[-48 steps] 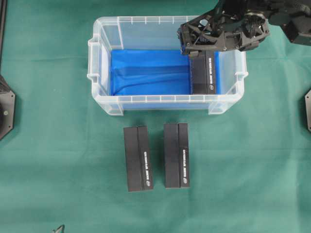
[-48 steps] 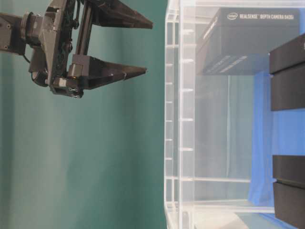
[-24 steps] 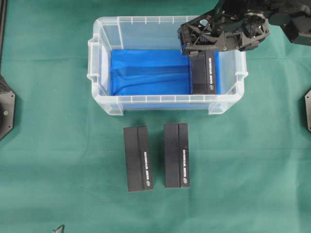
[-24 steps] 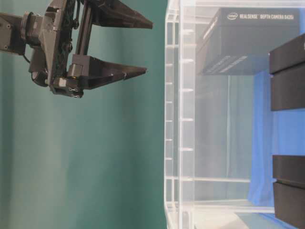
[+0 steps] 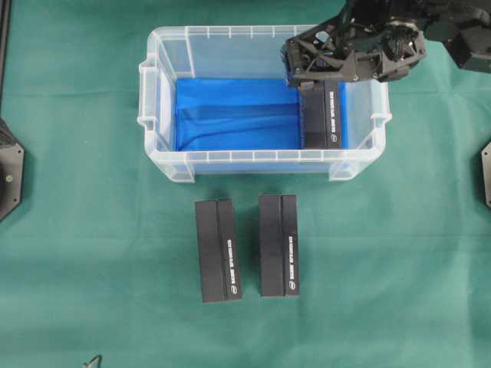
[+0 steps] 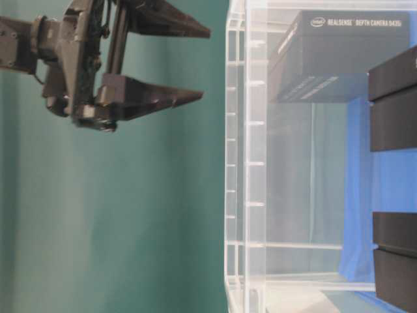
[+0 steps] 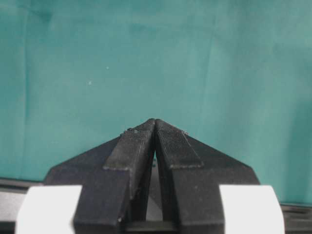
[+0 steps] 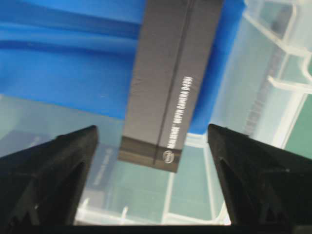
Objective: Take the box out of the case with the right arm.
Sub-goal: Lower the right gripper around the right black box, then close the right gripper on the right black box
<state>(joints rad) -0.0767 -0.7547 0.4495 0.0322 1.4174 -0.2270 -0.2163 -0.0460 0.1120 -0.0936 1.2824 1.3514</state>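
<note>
Below my black right pincer [image 5: 295, 75] a black box [image 5: 321, 116] with white lettering is lying on the clear case's [image 5: 261, 164] blue lining, green cloth [image 5: 399, 253] surrounding.

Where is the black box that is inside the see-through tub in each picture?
Overhead: the box lies at the right end of the case, below the right gripper.
Table-level: the box is top right, behind the clear wall.
Left wrist: not in it.
Right wrist: the box is top centre.
Shared landmark: the blue lining.
</note>
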